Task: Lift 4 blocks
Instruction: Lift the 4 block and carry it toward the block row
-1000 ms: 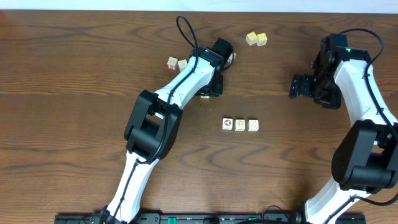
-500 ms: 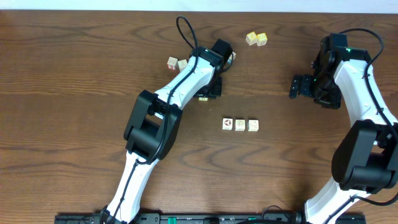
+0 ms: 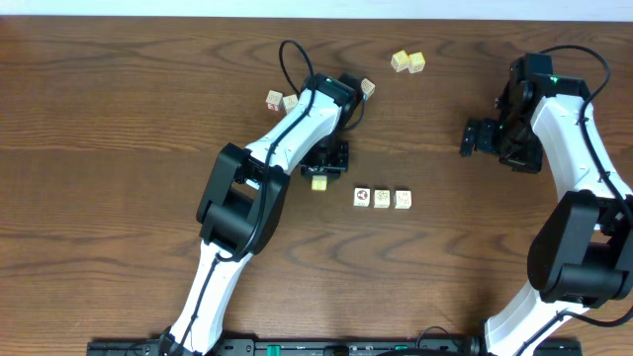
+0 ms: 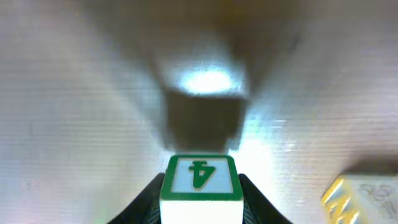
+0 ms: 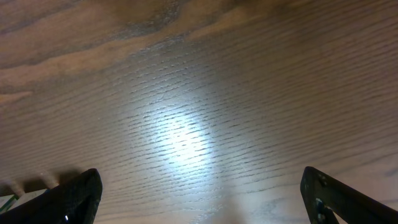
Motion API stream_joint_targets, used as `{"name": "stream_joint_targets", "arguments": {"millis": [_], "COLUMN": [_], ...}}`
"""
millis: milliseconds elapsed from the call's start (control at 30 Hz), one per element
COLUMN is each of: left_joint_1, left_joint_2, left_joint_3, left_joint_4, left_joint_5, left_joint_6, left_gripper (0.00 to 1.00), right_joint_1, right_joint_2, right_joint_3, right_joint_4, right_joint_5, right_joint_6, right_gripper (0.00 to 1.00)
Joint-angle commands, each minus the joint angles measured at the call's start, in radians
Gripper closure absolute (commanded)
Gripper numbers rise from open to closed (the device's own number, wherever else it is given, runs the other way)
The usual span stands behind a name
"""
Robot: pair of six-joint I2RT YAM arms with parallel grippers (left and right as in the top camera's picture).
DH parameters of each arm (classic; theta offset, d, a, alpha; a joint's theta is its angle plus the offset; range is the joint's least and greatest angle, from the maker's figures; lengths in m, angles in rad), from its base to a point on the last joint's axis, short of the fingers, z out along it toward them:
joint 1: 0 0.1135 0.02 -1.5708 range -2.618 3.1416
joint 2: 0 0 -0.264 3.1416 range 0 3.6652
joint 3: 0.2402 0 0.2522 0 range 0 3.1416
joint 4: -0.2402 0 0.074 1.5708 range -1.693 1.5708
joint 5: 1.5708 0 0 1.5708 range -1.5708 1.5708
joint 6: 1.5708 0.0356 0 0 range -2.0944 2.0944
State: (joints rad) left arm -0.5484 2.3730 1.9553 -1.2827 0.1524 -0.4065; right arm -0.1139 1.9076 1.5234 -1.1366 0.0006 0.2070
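Note:
Three cream-white blocks lie in a row at mid-table: the one with a red-brown mark (image 3: pixel 362 198), the middle one (image 3: pixel 382 199) and the right one (image 3: pixel 403 199). My left gripper (image 3: pixel 323 168) is shut on a white block (image 4: pixel 201 186) whose face bears a green-framed "4". That block (image 3: pixel 318 182) hangs just above the wood, left of the row, with its shadow on the table beneath it. My right gripper (image 3: pixel 464 138) stands wide open over bare wood at the right, nothing between its fingers (image 5: pixel 74 196).
Two pale yellow cubes (image 3: pixel 407 62) sit at the back. A red-faced cube (image 3: pixel 273 100) and its neighbour (image 3: pixel 290 102) lie back left. One more small cube (image 3: pixel 367 88) rests by the left arm's wrist. A yellow-edged cube (image 4: pixel 364 196) shows beside the held block.
My left gripper has moved toward the table's front with the block in it, nearer the row. The small cube behind the arm now shows fully. The right arm has not moved.

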Motion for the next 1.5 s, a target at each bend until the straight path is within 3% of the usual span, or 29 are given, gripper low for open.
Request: {"name": "stream_joint_targets", "arguments": {"millis": [0,200,300,400,967,1467], "left_joint_1": [-0.007,-0.012,-0.012,-0.008,0.16,0.362], "left_joint_2": [-0.04,-0.04,-0.04,-0.04,-0.06,-0.29], "left_joint_3": [-0.009,-0.036,-0.048,-0.048,-0.048,-0.048], "left_joint_4": [-0.048,-0.071,-0.083,-0.105,-0.248,-0.337], "left_joint_5": [0.024,0.042,0.105,0.106,0.111,0.267], "left_joint_6": [0.01,0.028,0.08,0.082,0.228,0.393], "left_gripper": [0.71,0.71,0.85,0.86,0.79,0.74], "right_joint_1": [-0.002,-0.002,-0.002,-0.002,-0.002,-0.002], "right_joint_2": [0.0,0.0,0.0,0.0,0.0,0.0], "right_joint_3": [0.012,0.012,0.012,0.012,0.012,0.012], "right_joint_4": [0.0,0.0,0.0,0.0,0.0,0.0], "right_joint_5": [0.01,0.01,0.01,0.01,0.01,0.01], "right_joint_6": [-0.01,-0.01,-0.01,-0.01,-0.01,-0.01], "right_gripper": [0.01,0.01,0.01,0.01,0.01,0.01]}}
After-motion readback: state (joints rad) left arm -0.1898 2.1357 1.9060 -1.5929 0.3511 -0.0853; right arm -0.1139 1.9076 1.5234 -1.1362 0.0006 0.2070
